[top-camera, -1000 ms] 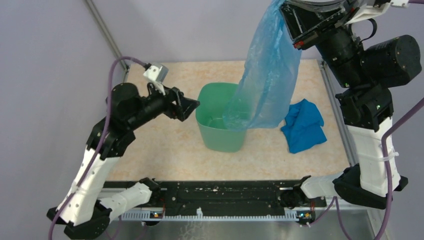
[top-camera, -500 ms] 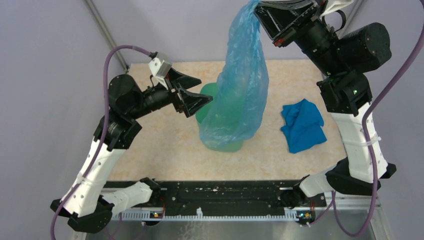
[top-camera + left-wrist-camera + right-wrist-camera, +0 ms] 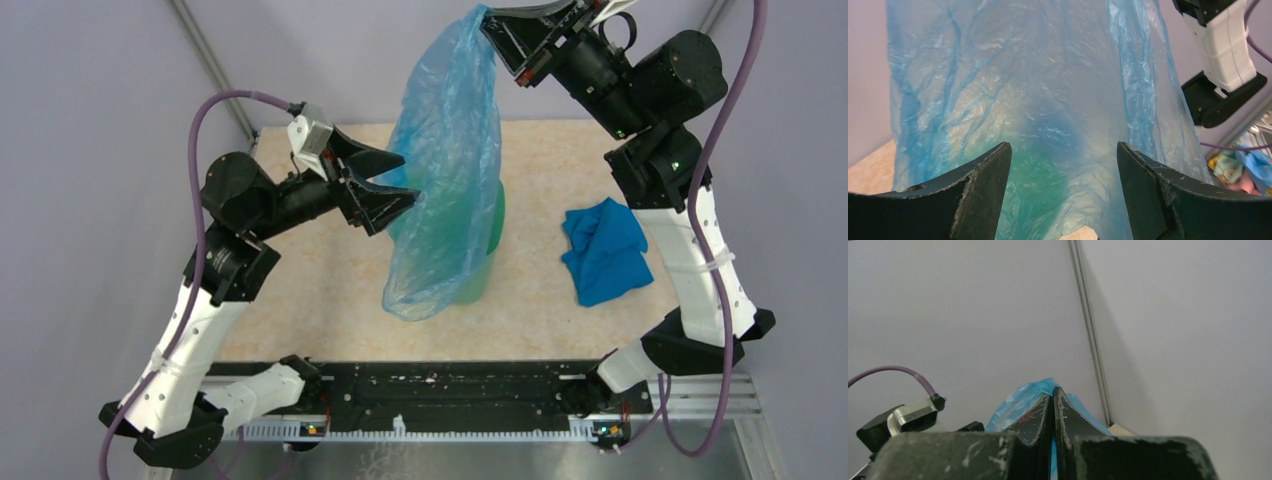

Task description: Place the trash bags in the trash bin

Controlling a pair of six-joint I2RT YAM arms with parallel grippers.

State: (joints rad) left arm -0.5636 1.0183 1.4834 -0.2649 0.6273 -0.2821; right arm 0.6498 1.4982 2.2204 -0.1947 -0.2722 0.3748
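Note:
The translucent light blue trash bag [image 3: 445, 180] hangs limp from my right gripper [image 3: 487, 14], which is shut on its top edge high above the table; the film pokes out past the closed fingertips in the right wrist view [image 3: 1020, 397]. The mint-green trash bin [image 3: 492, 232] stands behind the bag, mostly veiled by it. My left gripper [image 3: 400, 178] is open and empty at the bag's left side, about mid height, jaws spread toward the film. In the left wrist view the bag [image 3: 1038, 100] fills the picture between the two fingers, with the bin's green showing through.
A crumpled dark blue cloth [image 3: 605, 250] lies on the table right of the bin. The beige tabletop [image 3: 300, 290] ends at a black rail along the near edge. Grey walls stand behind, with a metal post at the back left.
My right gripper has carried the bag leftward, from right of the bin to in front of it. My left gripper has risen, opened and come up to the bag's side.

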